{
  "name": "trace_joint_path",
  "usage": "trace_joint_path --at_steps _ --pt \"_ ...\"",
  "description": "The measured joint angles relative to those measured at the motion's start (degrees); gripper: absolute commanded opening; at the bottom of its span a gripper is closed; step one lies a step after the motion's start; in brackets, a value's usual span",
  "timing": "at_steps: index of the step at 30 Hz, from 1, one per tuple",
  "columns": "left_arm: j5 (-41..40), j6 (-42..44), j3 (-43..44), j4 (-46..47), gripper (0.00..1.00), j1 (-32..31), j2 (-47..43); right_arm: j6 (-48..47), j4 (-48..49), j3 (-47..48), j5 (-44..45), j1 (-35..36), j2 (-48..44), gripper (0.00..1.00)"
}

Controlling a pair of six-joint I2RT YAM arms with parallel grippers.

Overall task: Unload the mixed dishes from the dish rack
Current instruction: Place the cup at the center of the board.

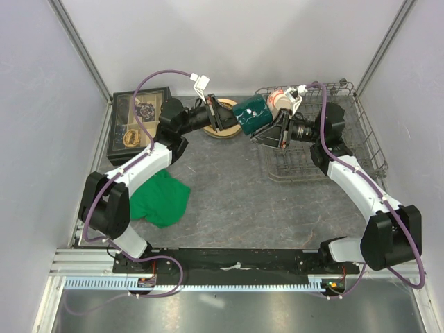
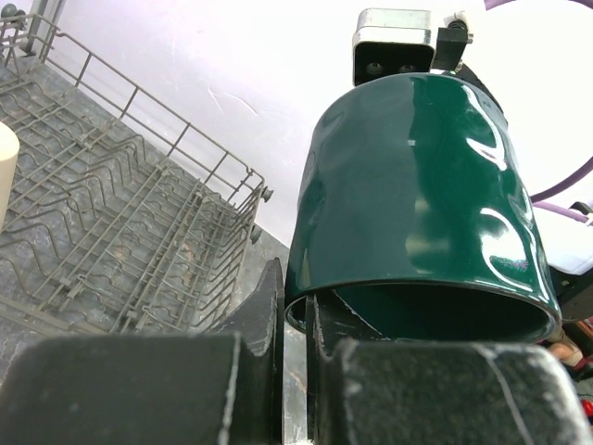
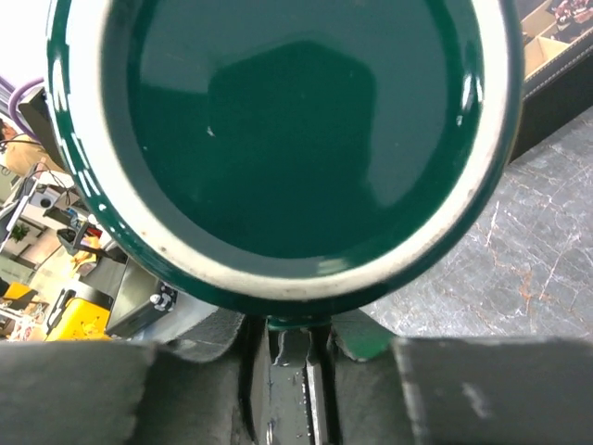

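Note:
The dark green mug [image 1: 251, 114] hangs in the air on its side between both arms, just left of the dish rack [image 1: 333, 149]. My left gripper [image 1: 227, 119] is shut on its rim, one finger inside and one outside, as the left wrist view shows [image 2: 295, 306] with the mug [image 2: 417, 195] above. My right gripper [image 1: 272, 132] is opening close to the mug; the right wrist view shows the gripper [image 3: 296, 338] under the mug's base [image 3: 278, 120]. A beige cup [image 1: 281, 102] stands in the rack's back left corner. A tan plate [image 1: 220, 132] lies on the table under my left gripper.
A black box with a glass lid [image 1: 135, 121] stands at the back left. A green cloth [image 1: 161, 198] lies in front of it by the left arm. The rack's wire side [image 2: 139, 130] rises close to the mug. The enclosure walls stand close on both sides.

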Motion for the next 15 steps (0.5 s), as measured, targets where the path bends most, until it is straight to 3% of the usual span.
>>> trace_joint_path --at_steps 8,15 --pt "0.28 0.07 -0.26 -2.47 0.01 0.04 0.0 -5.86 -5.49 -0.02 0.98 0.0 -0.5 0.53" --pt "0.26 0.09 -0.42 -4.11 0.02 0.61 0.0 -11.47 -11.32 -0.02 2.29 0.11 -1.7 0.62"
